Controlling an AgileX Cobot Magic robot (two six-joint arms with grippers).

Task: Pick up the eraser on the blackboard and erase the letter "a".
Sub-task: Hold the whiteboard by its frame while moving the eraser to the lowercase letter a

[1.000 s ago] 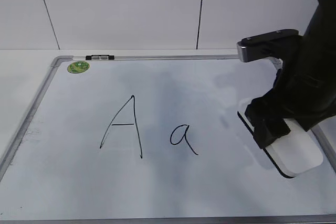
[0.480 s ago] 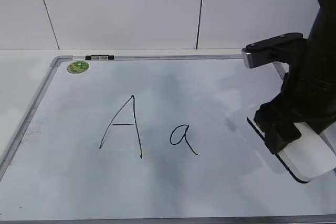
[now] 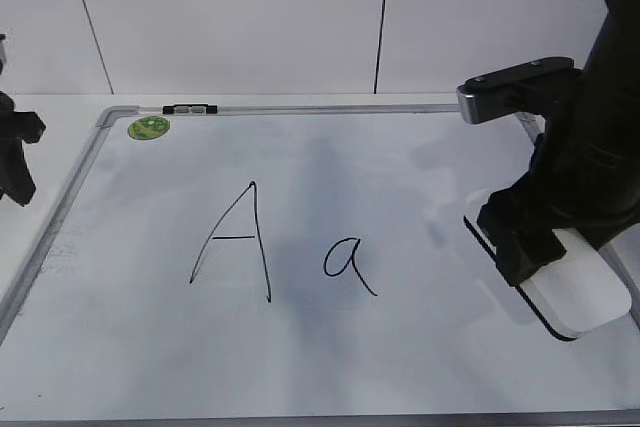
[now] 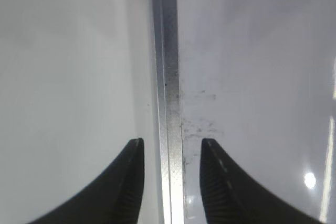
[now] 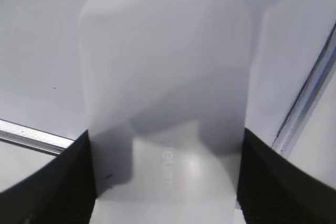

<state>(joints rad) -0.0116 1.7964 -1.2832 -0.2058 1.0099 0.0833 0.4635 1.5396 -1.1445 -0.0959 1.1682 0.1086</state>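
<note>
r gripper [image 3: 535, 247] clamps eraser [image 3: 575, 292] over blackboard [image 3: 400, 347], right of "a" [image 3: 348, 262].

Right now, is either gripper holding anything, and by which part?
The right gripper holds the eraser, fingers clamped on its two long sides near the middle. The left gripper is open and empty, straddling the blackboard frame.

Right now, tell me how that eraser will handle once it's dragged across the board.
The eraser looks like a rigid plastic block, so it likely won't flex. Its glossy top may slip in the right hand. Flat and low, it should slide, not tip.
</note>
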